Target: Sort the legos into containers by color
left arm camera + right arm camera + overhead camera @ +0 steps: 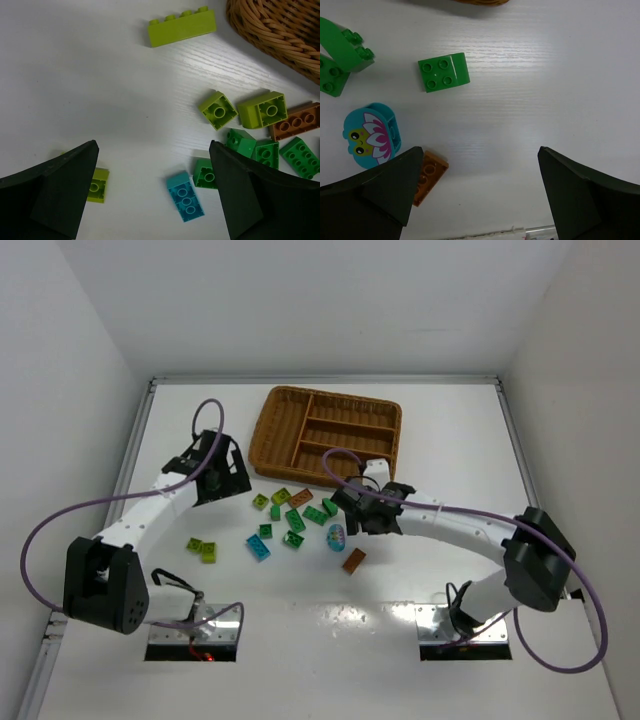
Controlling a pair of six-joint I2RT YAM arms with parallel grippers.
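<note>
The legos lie scattered on the white table in front of the brown wicker tray (325,435), whose compartments show no bricks. Among them are a teal brick (185,196), green bricks (205,173), lime bricks (218,110), a long lime brick (182,28) and a brown one (297,121). My left gripper (153,145) hovers open above the table left of the pile, holding nothing. My right gripper (481,150) is also open and empty, over bare table right of the pile. A green brick (443,72) lies beyond it, and an orange brick (429,176) sits by its left finger.
A pale blue egg-shaped piece with a flower face (370,136) lies among the bricks. Two lime bricks (201,549) sit apart at the near left. White walls enclose the table on three sides. Purple cables loop off both arms.
</note>
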